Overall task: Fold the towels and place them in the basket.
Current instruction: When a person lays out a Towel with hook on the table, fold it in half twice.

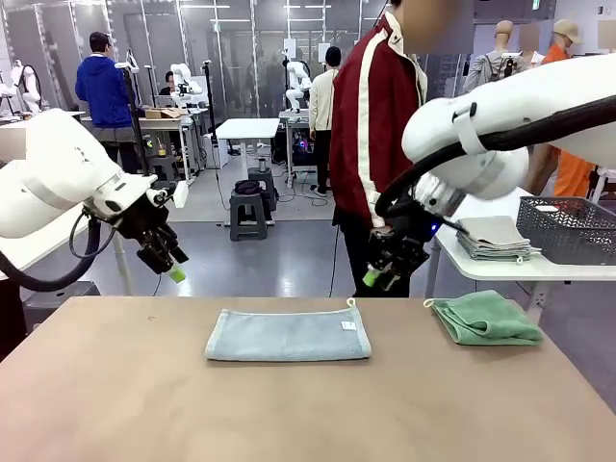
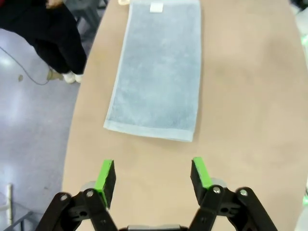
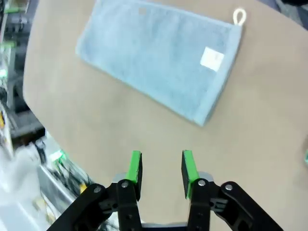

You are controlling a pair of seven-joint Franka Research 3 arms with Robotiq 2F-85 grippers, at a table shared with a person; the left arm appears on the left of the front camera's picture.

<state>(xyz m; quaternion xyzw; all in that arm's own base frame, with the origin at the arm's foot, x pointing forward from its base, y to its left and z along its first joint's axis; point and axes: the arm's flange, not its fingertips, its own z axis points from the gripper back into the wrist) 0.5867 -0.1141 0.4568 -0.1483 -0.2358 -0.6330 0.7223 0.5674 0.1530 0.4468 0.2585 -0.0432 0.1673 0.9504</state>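
You have both claws raised and empty, with the grey towel flat mid-worktop.
The brown worktop carries the grey towel at its centre, laid as a long strip with its white label and hanging loop at your right end. The dark mesh basket sits on a white side table off to your right, just beside a stack of folded cloths. The green towel lies loosely folded at the worktop's far right. Your left claw hangs above the worktop with its jaws spread wide and nothing between them. Your right claw is parted more narrowly, also gripping nothing.
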